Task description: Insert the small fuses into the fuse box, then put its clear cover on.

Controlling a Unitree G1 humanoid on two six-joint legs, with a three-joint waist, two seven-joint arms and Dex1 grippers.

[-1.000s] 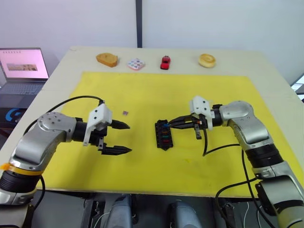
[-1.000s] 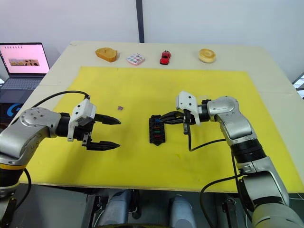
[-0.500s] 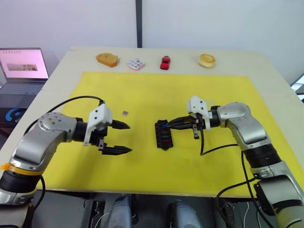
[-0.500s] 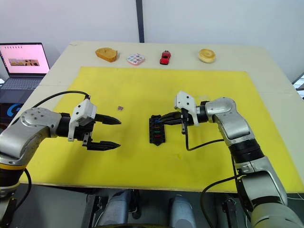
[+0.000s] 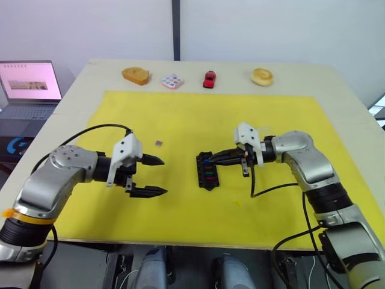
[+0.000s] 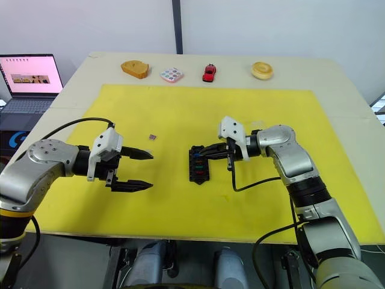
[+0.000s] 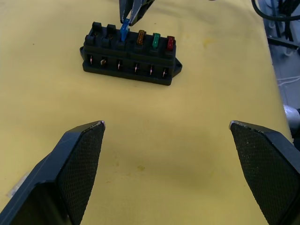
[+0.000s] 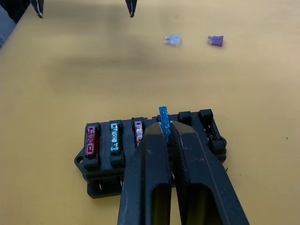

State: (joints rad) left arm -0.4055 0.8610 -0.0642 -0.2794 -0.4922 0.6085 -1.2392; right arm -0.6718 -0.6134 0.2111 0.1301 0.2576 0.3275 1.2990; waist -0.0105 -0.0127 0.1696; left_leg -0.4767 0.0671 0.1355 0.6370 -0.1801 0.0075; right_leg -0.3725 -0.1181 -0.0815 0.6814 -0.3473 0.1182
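The black fuse box [image 5: 207,170] sits in the middle of the yellow mat [image 5: 180,114], far from every edge, with bare mat all around. The right hand [image 8: 165,133] pinches a thin blue fuse [image 8: 163,123] standing in its slot beside the amber, green and red ones. The left hand [image 5: 153,176] waits wide open, holding nothing, well apart. A purple fuse [image 8: 215,41] and a clear one [image 8: 172,40] lie loose on the mat.

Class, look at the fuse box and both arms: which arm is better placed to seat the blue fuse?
The right. Its pincer is shut on the blue fuse directly over a slot of the fuse box. The left pincer hangs open, apart from the box.
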